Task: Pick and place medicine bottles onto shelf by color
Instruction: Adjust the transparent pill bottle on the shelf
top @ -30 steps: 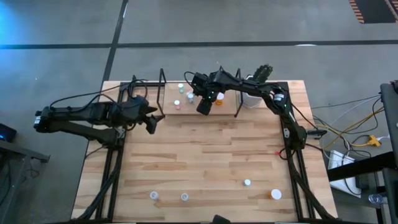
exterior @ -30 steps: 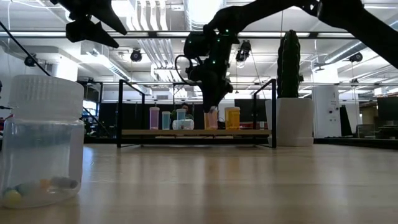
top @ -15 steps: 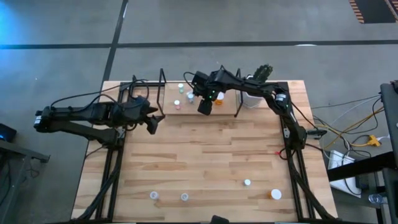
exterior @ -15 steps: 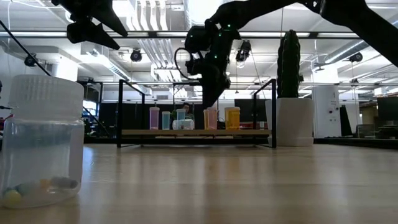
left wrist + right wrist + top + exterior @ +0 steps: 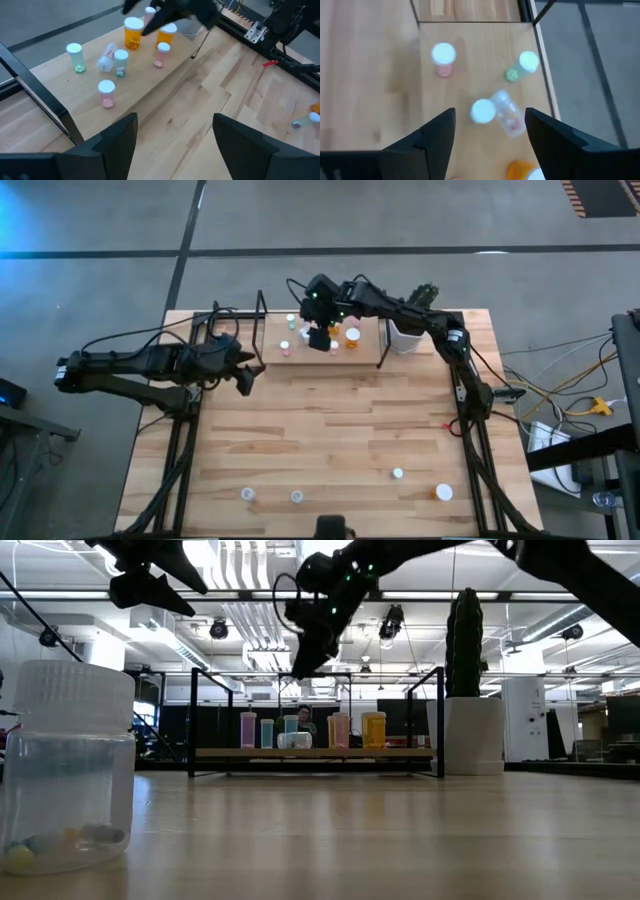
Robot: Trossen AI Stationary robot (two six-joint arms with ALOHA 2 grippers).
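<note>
Our left end effector (image 5: 243, 377) waits spread and empty at the tabletop's (image 5: 330, 430) left edge. Our right end effector (image 5: 319, 338) has risen off the shelf (image 5: 300, 358) with fingers apart and empty, leaving a pink bottle (image 5: 340, 730) beside the orange one (image 5: 374, 728), so that placement looks finished. The shelf carries about seven bottles, one tipped over (image 5: 506, 117); four more (image 5: 297, 497) wait along the near edge.

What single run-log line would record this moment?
right gripper: open, empty, above shelf | left gripper: open, waiting beside shelf | bottles on shelf: one tipped
</note>
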